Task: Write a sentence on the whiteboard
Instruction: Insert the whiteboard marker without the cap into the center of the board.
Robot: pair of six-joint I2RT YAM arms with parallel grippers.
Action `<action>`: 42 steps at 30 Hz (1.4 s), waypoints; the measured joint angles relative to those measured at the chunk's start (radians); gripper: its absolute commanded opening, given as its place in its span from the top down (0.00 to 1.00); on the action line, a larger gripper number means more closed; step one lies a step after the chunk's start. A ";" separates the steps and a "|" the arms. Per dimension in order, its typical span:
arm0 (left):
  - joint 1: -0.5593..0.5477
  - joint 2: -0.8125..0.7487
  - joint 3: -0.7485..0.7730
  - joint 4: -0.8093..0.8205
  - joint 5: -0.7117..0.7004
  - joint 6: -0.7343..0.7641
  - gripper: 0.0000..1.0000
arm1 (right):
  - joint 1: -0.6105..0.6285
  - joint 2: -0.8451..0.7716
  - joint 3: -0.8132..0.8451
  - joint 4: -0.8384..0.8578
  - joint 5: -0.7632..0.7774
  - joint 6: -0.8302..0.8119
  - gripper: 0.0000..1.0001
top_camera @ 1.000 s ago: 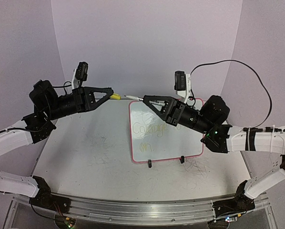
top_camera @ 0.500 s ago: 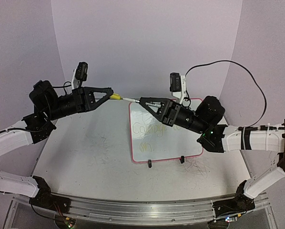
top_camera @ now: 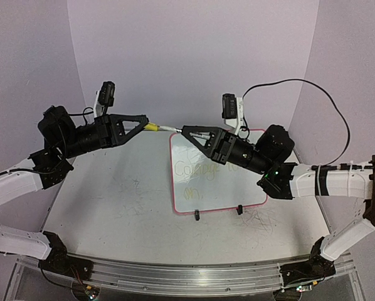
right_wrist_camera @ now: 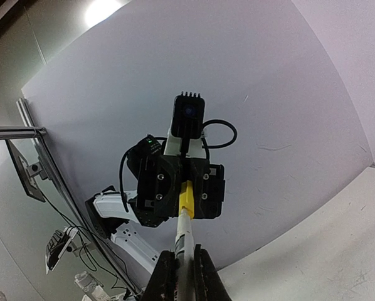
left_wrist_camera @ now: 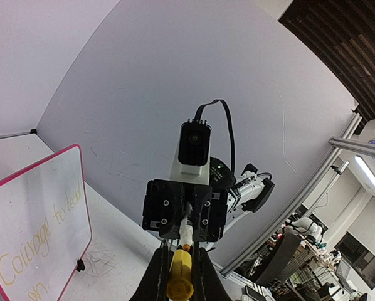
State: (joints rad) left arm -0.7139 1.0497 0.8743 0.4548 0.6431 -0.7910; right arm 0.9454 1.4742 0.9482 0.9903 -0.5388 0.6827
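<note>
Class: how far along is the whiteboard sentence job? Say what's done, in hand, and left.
Done: a yellow sentence starting "Courage" sits on the whiteboard. In hand: the left gripper pinches the yellow cap, the right gripper the marker, meeting end to end. Left: probably seating the cap and setting the marker down.

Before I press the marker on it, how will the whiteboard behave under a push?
It probably tips or skids easily: the whiteboard rests on just two small black clip feet. It looks thin, so it is likely light and stiff. Its smooth white face may be slippery to grip.
</note>
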 measured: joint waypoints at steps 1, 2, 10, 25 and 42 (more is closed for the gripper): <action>0.000 -0.002 0.000 0.000 0.000 0.000 1.00 | 0.000 0.000 0.000 0.002 0.000 0.000 1.00; 0.000 -0.004 0.000 0.001 -0.001 0.000 1.00 | 0.000 0.000 0.000 0.003 0.001 0.000 1.00; 0.000 -0.015 -0.004 0.006 -0.003 0.001 1.00 | 0.003 0.000 -0.002 0.008 0.001 -0.001 1.00; 0.000 -0.015 -0.005 0.017 -0.003 0.000 1.00 | 0.009 0.014 -0.002 0.015 0.001 0.000 1.00; 0.008 -0.024 -0.006 0.037 -0.030 0.007 1.00 | 0.015 0.051 0.037 0.039 0.020 -0.002 1.00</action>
State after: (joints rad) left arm -0.7059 1.0260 0.8681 0.4915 0.6132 -0.7837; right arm 0.9607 1.5253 0.9852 1.0294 -0.5186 0.6811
